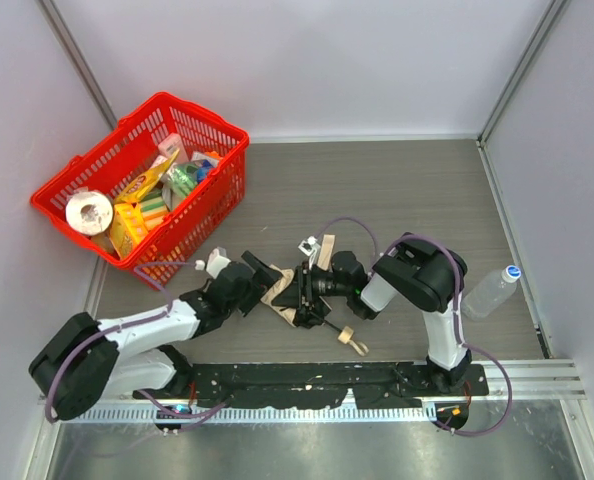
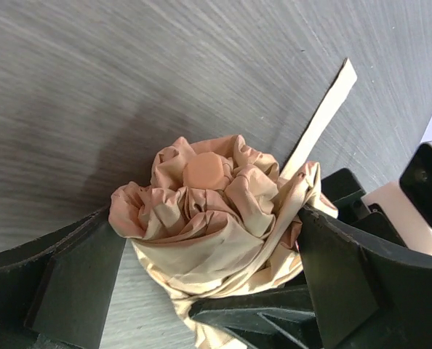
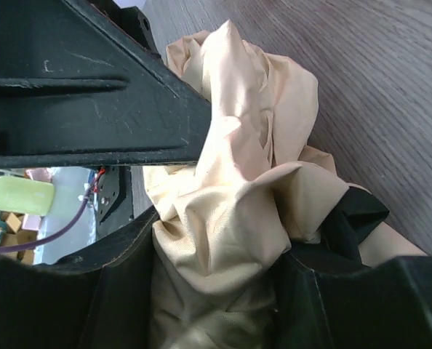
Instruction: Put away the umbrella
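We see the umbrella (image 1: 289, 293) lying folded on the grey table (image 1: 407, 190), near the front edge and right between the two arms, its beige fabric bunched into a loose bundle. Its small tan handle (image 1: 349, 338) with the cord loop sticks out toward the near edge, and a flat tan strap (image 1: 325, 250) pokes away on the far side.

The left gripper (image 1: 267, 283) meets the bundle from the left. In its wrist view the fingers (image 2: 70, 283) stand spread wide – the crumpled fabric sits between them and brushes both, and we make out no squeeze. A round tan cap (image 2: 209, 171) shows in the middle of the folds, with the strap rising up to the right.

The right gripper (image 1: 310, 290) comes in from the opposite side. In its own view its jaws are partly closed, and the fabric is packed between the fingers (image 3: 92, 87), pressing on both – it has hold of the cloth.

A red basket (image 1: 205, 115) full of groceries stands well apart at the far left, and a clear bottle (image 1: 490, 292) stands at the right edge.
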You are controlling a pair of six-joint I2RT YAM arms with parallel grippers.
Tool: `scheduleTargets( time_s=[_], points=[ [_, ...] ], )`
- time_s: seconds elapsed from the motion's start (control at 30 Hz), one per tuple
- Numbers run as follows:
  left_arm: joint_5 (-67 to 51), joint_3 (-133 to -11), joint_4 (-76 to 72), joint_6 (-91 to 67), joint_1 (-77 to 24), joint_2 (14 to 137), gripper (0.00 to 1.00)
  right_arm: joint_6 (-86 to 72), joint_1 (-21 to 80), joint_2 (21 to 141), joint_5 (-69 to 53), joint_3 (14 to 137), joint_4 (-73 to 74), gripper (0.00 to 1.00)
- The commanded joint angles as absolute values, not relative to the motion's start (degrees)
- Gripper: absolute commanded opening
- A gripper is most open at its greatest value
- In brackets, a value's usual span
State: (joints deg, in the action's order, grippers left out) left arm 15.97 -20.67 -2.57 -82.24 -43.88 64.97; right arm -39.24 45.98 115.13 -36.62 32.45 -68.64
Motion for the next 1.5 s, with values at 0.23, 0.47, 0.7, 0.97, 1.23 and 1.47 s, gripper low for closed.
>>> scheduleTargets(
  time_s=[0.23,0.47,0.7,0.97,1.23,1.47],
  points=[
    [15.38,-16.62,-7.82,-84.29,-46.32,72.25,0.55,-42.63,46.58,117.08,-44.12,32.78,-66.99,0.01],
    [16.00,-16.35,-6.42,-83.23,-46.32,71.02,0.00,-30.69,46.58,109.70,-36.42,34.98,-43.03,0.23],
    [15.56,-16.08,-4.49,-85.08,-46.32,70.05,0.00,-19.70,49.74,93.72,-19.27,41.22,-13.82,0.73],
    [15.21,-16.88,-2.73,-85.69,-46.32,69.79,0.00,-11.60,61.77,86.22,5.87,50.18,5.09,0.80],
    [14.33,-18.28,-0.18,-88.50,-46.32,70.49,0.00,-12.91,73.28,93.68,23.98,51.23,1.58,0.80],
    [13.98,-20.30,6.85,-92.54,-46.23,71.01,0.00,-18.36,80.59,105.18,41.20,51.24,2.46,0.79]
  ],
)
